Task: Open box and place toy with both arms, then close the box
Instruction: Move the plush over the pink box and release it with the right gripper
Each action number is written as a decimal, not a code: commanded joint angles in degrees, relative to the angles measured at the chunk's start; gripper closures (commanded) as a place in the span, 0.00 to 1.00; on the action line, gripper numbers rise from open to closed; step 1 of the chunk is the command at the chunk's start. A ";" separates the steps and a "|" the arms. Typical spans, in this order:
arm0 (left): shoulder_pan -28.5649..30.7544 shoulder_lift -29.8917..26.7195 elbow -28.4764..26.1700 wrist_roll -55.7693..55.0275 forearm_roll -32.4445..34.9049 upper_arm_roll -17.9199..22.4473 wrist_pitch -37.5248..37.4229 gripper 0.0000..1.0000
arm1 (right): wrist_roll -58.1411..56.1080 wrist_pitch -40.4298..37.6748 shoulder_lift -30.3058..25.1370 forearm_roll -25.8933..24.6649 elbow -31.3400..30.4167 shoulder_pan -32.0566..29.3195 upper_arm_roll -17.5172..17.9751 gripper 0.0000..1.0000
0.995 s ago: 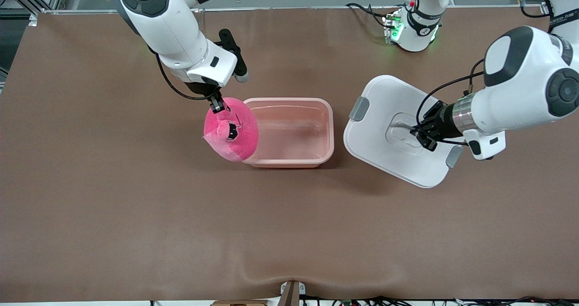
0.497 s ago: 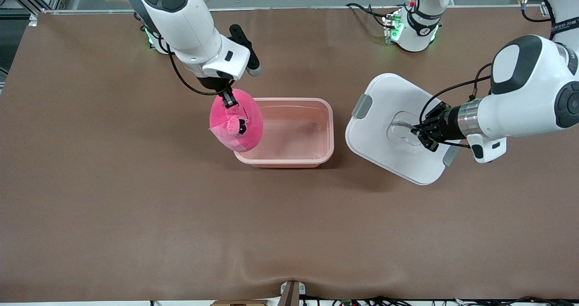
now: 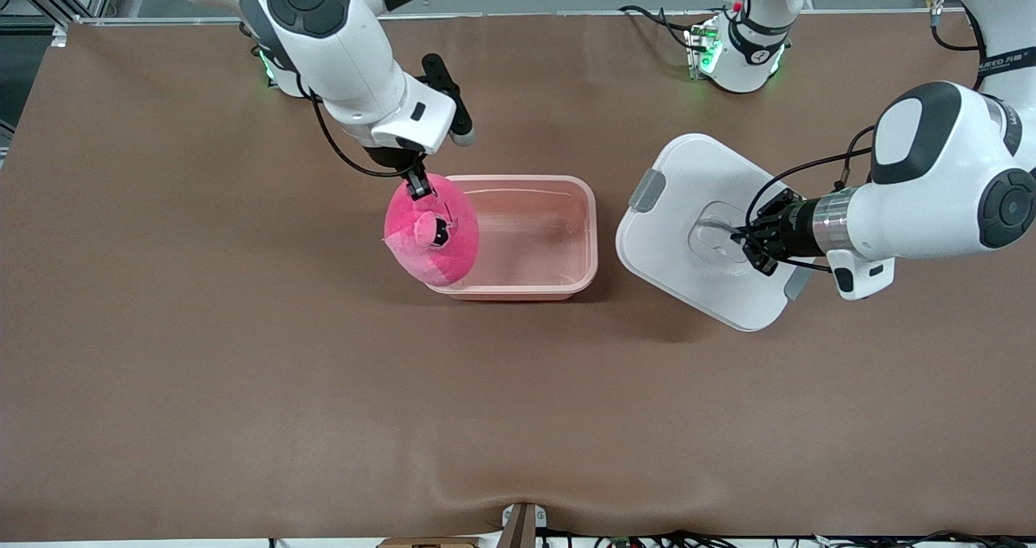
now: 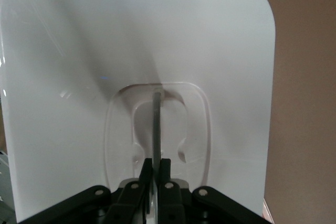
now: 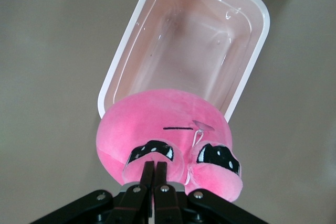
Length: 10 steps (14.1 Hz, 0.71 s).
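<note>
The right end effector (image 3: 418,185), pinched shut on the plush toy (image 3: 431,231), hangs over the tub's (image 3: 558,289) end toward the right arm; the tub's long axis runs on toward the lid (image 3: 688,273), whose handle (image 4: 156,124) the left end effector (image 3: 749,244) clamps.

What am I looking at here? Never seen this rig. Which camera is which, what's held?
Two white robot arms work at a brown table. The big picture comes from a high camera facing them; the two others come from cameras on the wrists. The right tool is shut on a pink plush toy, hanging over the end of the open pink box toward the right arm. The left tool is shut on the handle of the white lid, held tilted beside the box, toward the left arm's end.
</note>
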 commanded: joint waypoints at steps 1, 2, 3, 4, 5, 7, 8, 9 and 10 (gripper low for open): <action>0.61 0.05 0.26 1.10 -1.58 -0.29 -0.34 1.00 | 1.81 1.05 0.61 0.87 0.04 1.66 -0.51 1.00; 0.52 0.14 0.35 1.10 -1.76 -0.29 -0.26 1.00 | 1.81 1.06 0.71 0.87 0.04 1.75 -0.51 1.00; 0.52 0.23 0.44 1.10 -1.76 -0.29 -0.17 1.00 | 1.81 1.06 0.71 0.87 0.04 1.84 -0.51 1.00; 0.52 0.32 0.44 1.10 -1.76 -0.37 -0.08 1.00 | 1.81 1.06 0.79 0.87 0.04 1.84 -0.51 1.00; 0.52 0.40 0.53 1.10 -1.76 -0.37 0.09 1.00 | 1.81 1.14 1.23 0.87 0.04 1.84 -0.51 1.00; 0.35 0.40 0.53 1.10 -1.76 -0.37 0.18 1.00 | 1.72 1.75 2.02 0.87 0.04 1.84 -0.51 1.00; 0.35 0.49 0.62 1.10 -1.76 -0.37 0.18 1.00 | 1.72 1.85 2.37 0.87 0.04 1.84 -0.51 1.00; 0.26 0.58 0.70 1.10 -1.76 -0.37 0.18 1.00 | 1.72 1.85 2.38 0.79 -0.04 1.84 -0.60 1.00; 0.00 0.75 0.79 1.10 -1.76 -0.37 0.18 1.00 | 1.72 1.85 2.46 0.79 -0.04 1.84 -0.60 1.00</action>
